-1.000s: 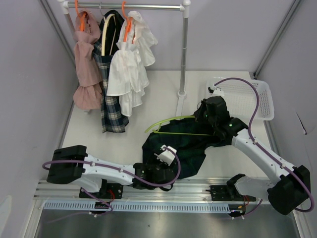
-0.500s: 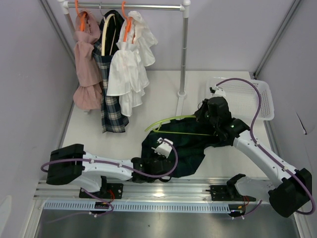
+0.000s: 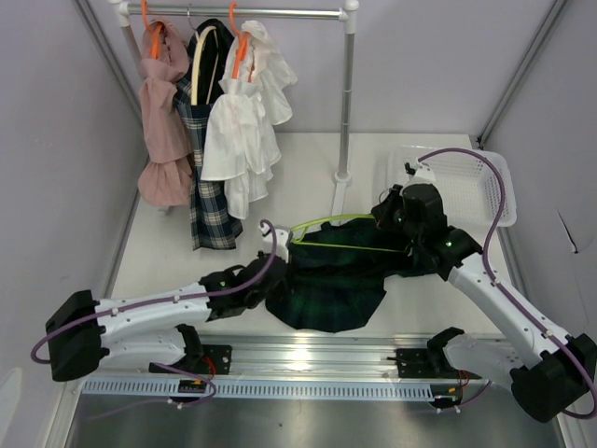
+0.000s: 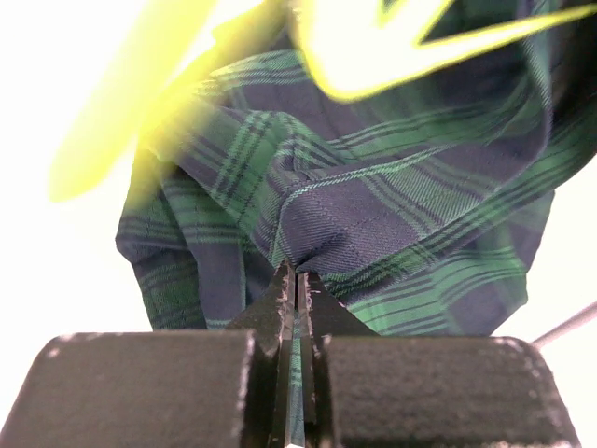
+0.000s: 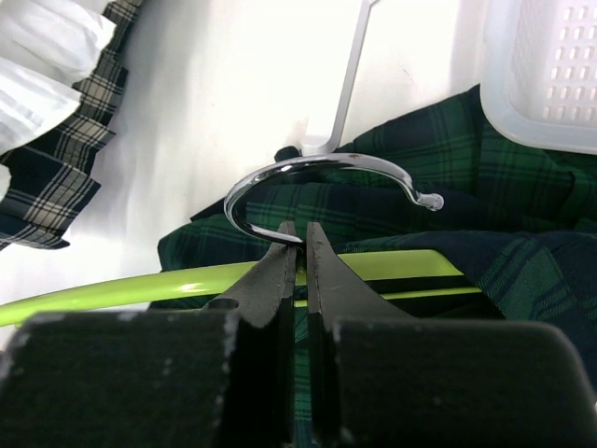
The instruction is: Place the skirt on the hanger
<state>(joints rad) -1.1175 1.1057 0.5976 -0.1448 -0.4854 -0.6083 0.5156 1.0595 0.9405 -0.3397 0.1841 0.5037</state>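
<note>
Top external view: the hanger [image 3: 322, 222] is held steady at its hook by the closed right gripper [image 5: 297, 235], while a fold of the skirt [image 3: 336, 285], heaped around it on the table [image 3: 308, 177], is pinched in the left gripper [image 4: 297, 277], seemingly to be drawn over the bar.

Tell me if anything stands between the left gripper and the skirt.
Nothing visible does. The left gripper is shut on a fold of the plaid skirt, with the green hanger just beyond, held by the right gripper.
</note>
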